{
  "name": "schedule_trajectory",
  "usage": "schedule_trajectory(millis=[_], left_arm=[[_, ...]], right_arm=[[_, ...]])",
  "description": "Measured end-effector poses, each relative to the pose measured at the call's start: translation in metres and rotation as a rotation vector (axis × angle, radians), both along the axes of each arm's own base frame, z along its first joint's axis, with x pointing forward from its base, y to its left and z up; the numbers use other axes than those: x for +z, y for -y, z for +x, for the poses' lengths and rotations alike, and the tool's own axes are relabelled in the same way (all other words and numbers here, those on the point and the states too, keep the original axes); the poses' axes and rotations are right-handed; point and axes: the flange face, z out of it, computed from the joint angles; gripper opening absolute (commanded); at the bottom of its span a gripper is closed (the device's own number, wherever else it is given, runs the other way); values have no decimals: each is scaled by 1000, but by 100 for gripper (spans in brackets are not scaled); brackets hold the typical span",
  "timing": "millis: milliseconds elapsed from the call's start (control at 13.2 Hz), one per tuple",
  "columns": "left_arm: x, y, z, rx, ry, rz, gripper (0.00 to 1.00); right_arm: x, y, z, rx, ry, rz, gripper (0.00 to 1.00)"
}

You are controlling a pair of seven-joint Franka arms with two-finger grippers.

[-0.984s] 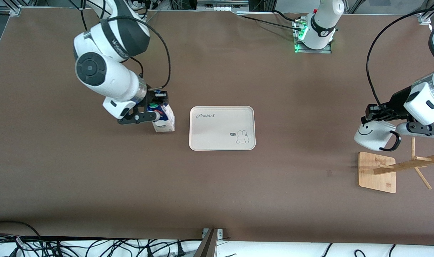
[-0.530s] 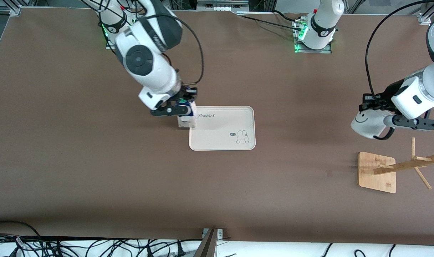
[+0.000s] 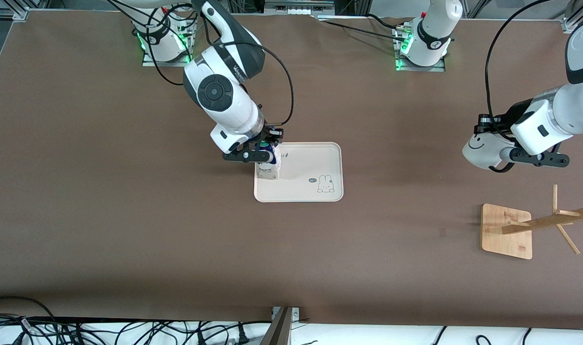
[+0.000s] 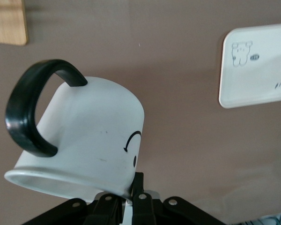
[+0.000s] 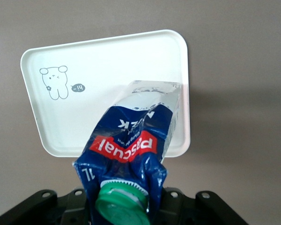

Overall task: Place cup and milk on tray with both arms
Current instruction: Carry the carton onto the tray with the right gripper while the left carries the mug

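Over the tray [image 3: 315, 165], at its corner toward the right arm's end, hangs the milk [image 3: 268, 165], clamped at its top by the right gripper [image 3: 265, 152].

Well apart from the tray, toward the left arm's end of the table, the left gripper [image 3: 504, 153] grips the cup [image 3: 480, 149] by its rim, tilted, over bare table near the wooden mug stand [image 3: 509, 231].

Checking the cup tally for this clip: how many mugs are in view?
1. The cup is held in the air by the left gripper over the table, toward the left arm's end. The wooden mug stand carries none.
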Motion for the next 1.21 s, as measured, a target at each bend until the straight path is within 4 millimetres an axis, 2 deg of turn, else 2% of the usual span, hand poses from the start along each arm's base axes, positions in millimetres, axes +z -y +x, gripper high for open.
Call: schedule_trajectory(millis=[227,378,454,530,606,681,984,1211], left_arm=[[-13,16,-3,-28,-60,2,0],[-34,21,2,-11,-100,13,0],[-46,29,5,1,-125,25,0],[-59,43,6,4,-148,40,0],[-70,61,6,-2,-168,54,0],[-79,76,5,-9,-182,66,0],[-85,105,14,1,-179,89,0],[-91,146,9,-7,-183,120,0]], right_arm=[[-8,-3,1,29,10,9,33],[-15,-7,-1,73,9,10,34],[-20,-8,-2,90,5,9,34],[-25,-10,-4,101,0,6,39],[-29,-12,-6,110,-5,4,74],[-33,-14,-7,116,-9,2,100],[-38,-15,-7,118,-14,0,100],[-24,-17,-2,120,-4,8,100]])
